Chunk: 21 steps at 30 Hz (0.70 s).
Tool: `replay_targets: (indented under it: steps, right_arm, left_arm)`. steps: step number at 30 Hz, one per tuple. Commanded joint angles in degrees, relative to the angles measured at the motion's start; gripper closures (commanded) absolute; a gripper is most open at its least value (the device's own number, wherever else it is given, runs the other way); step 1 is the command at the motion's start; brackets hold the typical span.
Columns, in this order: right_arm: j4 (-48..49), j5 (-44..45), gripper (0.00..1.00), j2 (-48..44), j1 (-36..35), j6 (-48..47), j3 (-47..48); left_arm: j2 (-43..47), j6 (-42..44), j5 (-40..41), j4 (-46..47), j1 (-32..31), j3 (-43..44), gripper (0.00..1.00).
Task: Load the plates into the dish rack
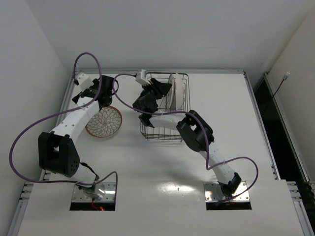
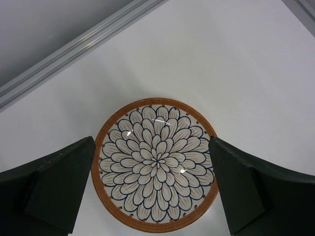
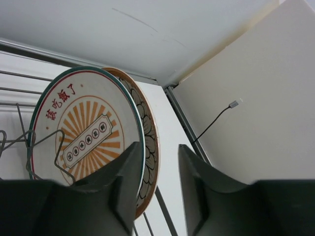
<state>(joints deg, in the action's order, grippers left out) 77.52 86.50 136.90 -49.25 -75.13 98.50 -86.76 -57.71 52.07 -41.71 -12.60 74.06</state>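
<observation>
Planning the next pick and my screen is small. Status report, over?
Left gripper open, hovering over petal plate flat on table. Right gripper open at dish rack, sunburst plate and second plate standing inside. Nothing in the way.

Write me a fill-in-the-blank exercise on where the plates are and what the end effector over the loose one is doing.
The dish rack holds ____ upright plates.
The petal plate on the table lies below the ____ end effector.
Its jaws are wide ____.
From the right wrist, the sunburst plate stands in ____ of its patterned neighbour.
Missing words: two; left; open; front.
</observation>
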Motion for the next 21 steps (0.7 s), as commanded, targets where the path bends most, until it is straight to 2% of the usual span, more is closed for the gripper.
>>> replay_targets:
  steps: [1, 5, 8, 12, 15, 21]
  right_arm:
    - [7.04, 17.65, 0.63, -1.11, -0.23, -2.82, 1.52]
    - [7.04, 17.65, 0.53, -2.52, 0.30, -3.35, 2.05]
    - [7.56, 17.65, 0.30, -3.75, 0.30, -3.97, 2.57]
    - [8.79, 17.65, 0.11, -5.76, -0.23, -5.81, 2.58]
    - [8.79, 17.65, 0.01, -7.52, -0.75, -6.34, 2.58]
    - [8.71, 17.12, 0.00, -10.07, -1.28, -7.39, 1.35]
  left_arm:
    - [1.42, -0.65, 1.10, 1.28, -0.06, 0.73, 0.01]
    - [1.42, -0.65, 1.10, 1.28, -0.06, 0.73, 0.01]
    - [1.42, -0.65, 1.10, 1.81, -0.06, 0.73, 0.01]
    - [1.42, -0.65, 1.10, 1.81, -0.06, 0.73, 0.01]
    - [1.42, -0.65, 1.10, 1.81, -0.06, 0.73, 0.01]
    - [1.42, -0.12, 1.10, 2.34, -0.06, 0.73, 0.01]
